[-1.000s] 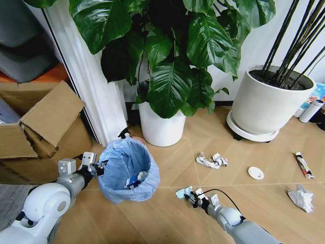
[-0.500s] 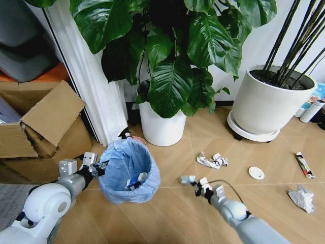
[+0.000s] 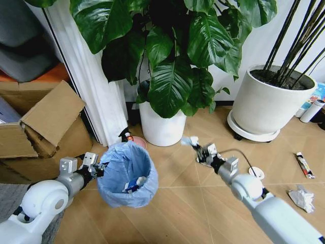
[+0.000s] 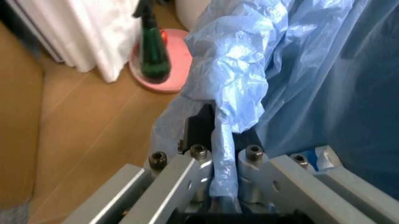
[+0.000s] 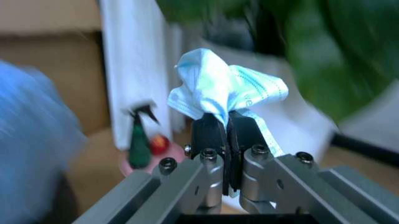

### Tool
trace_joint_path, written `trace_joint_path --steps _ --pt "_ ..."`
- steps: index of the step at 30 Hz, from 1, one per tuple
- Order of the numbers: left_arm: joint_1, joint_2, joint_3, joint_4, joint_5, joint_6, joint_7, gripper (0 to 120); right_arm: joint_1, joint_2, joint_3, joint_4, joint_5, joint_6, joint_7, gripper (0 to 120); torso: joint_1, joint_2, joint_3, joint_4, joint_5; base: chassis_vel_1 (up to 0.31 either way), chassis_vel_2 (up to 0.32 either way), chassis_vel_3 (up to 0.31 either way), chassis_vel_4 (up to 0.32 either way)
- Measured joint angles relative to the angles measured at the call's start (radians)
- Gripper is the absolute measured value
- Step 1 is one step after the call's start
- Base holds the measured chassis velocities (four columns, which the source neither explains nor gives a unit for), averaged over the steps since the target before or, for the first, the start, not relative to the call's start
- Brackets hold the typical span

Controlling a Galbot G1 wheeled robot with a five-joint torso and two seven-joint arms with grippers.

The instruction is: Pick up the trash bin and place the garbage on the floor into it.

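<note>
Your trash bin (image 3: 125,175), dark and lined with a crinkled light-blue bag, hangs just above the floor (image 3: 177,213), the left end effector (image 3: 99,168) clamped on its rim. The right end effector (image 3: 199,148) pinches a crumpled blue-white piece of garbage (image 3: 190,141). Half a second ago it was lower and nearer you; it has since risen toward the white plant pot (image 3: 160,127).

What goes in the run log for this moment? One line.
left claw: shut on trash bin rim | right claw: shut on crumpled mask, raised above floor | remaining litter: tissues, disc, wrapper

Trash bin (image 5: 31,135) a blue blur beside right claw (image 5: 227,128).
</note>
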Motion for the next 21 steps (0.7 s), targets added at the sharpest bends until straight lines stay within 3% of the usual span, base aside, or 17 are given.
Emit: trace_joint_path --steps 9,16,21 --pt "-0.126 -0.003 0.133 0.056 -0.026 0.018 -0.010 0 0.221 -0.021 -0.202 0.082 0.096 -0.043 0.034 0 0.000 0.000 0.000 -0.0003 -0.0007 0.000 0.000 0.000 0.000" --pt "-0.134 -0.005 0.129 0.059 -0.039 0.022 -0.027 0 0.386 0.031 -0.472 0.062 0.150 -0.062 0.057 0 0.000 0.000 0.000 0.0006 -0.0004 0.004 0.015 0.003 0.001" --pt "-0.136 -0.007 0.129 0.063 -0.040 0.022 -0.028 0 0.385 0.032 -0.545 0.048 0.146 -0.076 0.071 0 0.000 0.000 0.000 -0.0002 -0.0002 0.003 0.011 0.003 -0.001"
